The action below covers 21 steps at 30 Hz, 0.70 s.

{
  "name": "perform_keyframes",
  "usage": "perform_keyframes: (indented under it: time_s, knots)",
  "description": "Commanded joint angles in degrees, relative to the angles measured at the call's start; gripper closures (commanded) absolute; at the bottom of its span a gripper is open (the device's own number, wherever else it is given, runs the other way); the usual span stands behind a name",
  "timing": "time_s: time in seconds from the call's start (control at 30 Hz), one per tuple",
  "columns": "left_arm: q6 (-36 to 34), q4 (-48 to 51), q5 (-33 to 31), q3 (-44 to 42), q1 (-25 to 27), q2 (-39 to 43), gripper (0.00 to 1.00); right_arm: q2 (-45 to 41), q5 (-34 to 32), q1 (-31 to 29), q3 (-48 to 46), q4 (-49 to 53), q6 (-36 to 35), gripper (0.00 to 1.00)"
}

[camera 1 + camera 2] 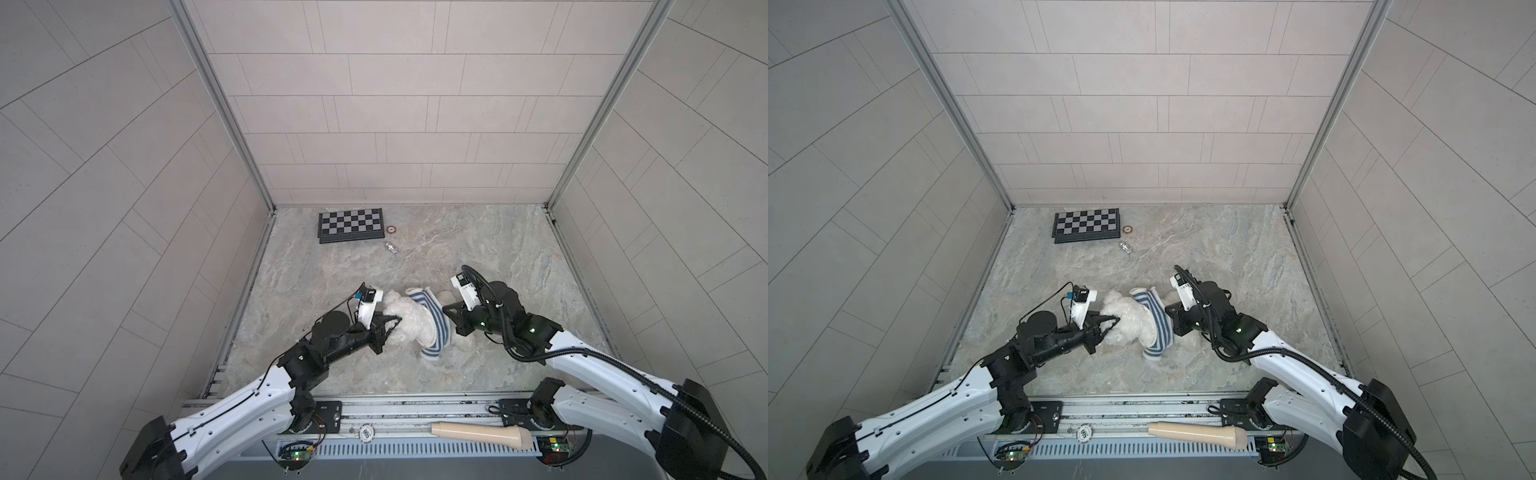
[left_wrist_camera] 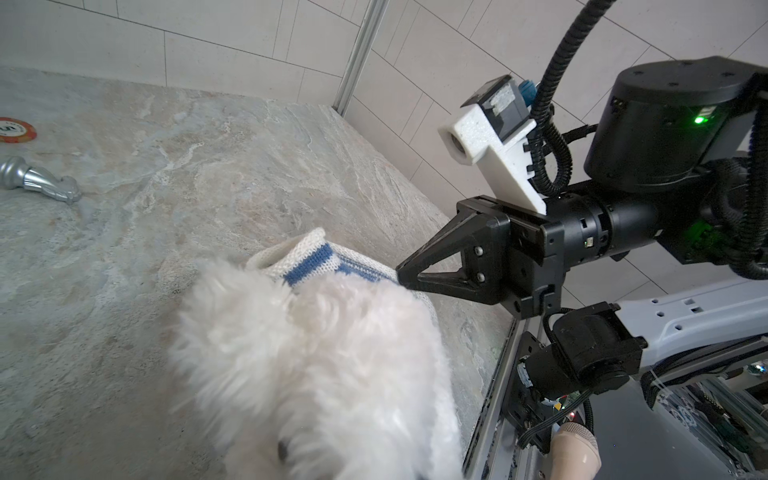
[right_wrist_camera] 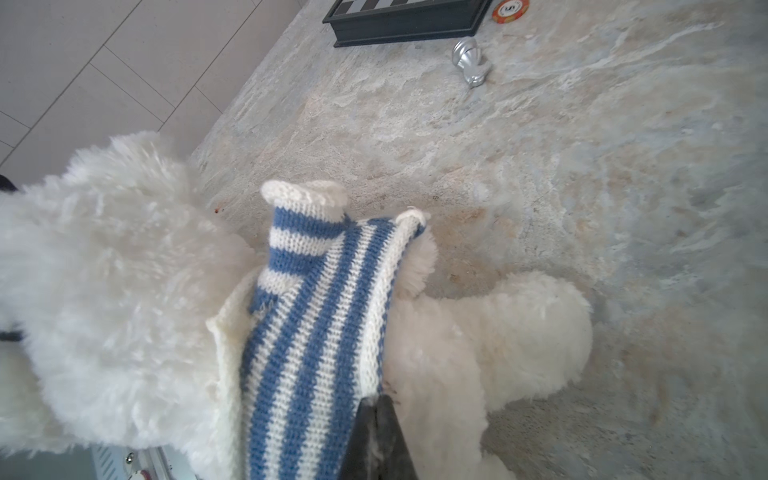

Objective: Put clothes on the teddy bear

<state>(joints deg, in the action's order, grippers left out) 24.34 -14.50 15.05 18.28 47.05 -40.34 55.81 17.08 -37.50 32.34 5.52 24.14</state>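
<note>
The teddy bear (image 1: 409, 322) (image 1: 1128, 323), fluffy and white, lies on its side mid-table in both top views. A blue-and-white striped knitted sweater (image 1: 436, 328) (image 3: 316, 332) wraps its torso, with one empty sleeve (image 3: 303, 224) sticking up. My left gripper (image 1: 397, 321) (image 1: 1117, 320) is sunk into the fur of the bear's head and shut on it; in the left wrist view the fur (image 2: 316, 365) hides its jaws. My right gripper (image 1: 445, 309) (image 3: 376, 401) (image 2: 399, 277) is shut on the sweater's lower hem, on the side toward the bear's legs (image 3: 519, 332).
A folded chessboard (image 1: 351, 224) lies at the back left, with a poker chip (image 1: 391, 229) and a silver chess piece (image 1: 390, 247) beside it. A beige handle-shaped object (image 1: 482, 434) rests on the front rail. Tiled walls enclose three sides.
</note>
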Motion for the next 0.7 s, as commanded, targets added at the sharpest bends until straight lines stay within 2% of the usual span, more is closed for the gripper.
perform_keyframes:
  time_s: [0.0,0.2,0.37,0.67]
  knots:
    - [-1.5,-2.3,-1.2,-0.6,0.2,1.6,1.00,-2.0,-5.5,0.1,-1.1,3.7,-2.5,1.00]
    - [-2.2,-1.8,-1.5,-0.8,0.2,2.6,1.00,-2.7,-10.5,1.1,-3.1,5.2,-3.4,1.00]
    - [-3.6,-2.2,-0.7,-1.3,0.8,3.7,1.00,-2.6,-17.5,1.7,-4.5,6.2,-3.7,1.00]
    - [-4.2,-1.8,-2.2,-1.4,1.5,4.3,1.00,-3.4,-16.7,4.9,-6.3,5.4,-2.7,1.00]
